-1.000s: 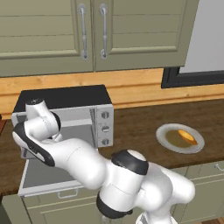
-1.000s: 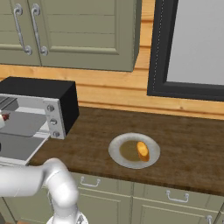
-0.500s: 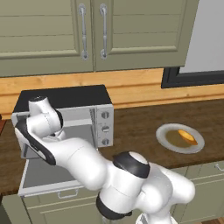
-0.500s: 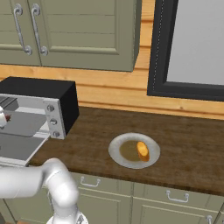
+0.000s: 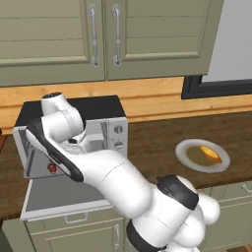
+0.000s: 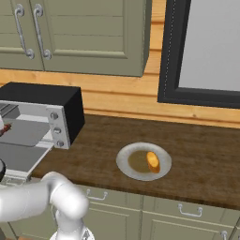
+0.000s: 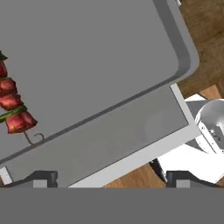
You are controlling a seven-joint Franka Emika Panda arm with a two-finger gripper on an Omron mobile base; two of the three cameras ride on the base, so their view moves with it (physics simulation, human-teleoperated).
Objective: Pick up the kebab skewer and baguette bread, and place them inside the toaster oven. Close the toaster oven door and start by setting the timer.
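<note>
The oven (image 5: 74,133) is standing at left of the left base view, its door (image 5: 64,194) lying open. The bread (image 6: 153,160) is waiting on the plate (image 6: 126,164) at centre. The skewer (image 7: 13,109) is lying inside, released; the gripper (image 7: 111,177) is spread wide. Next likely calls for fetching the bread.
</note>
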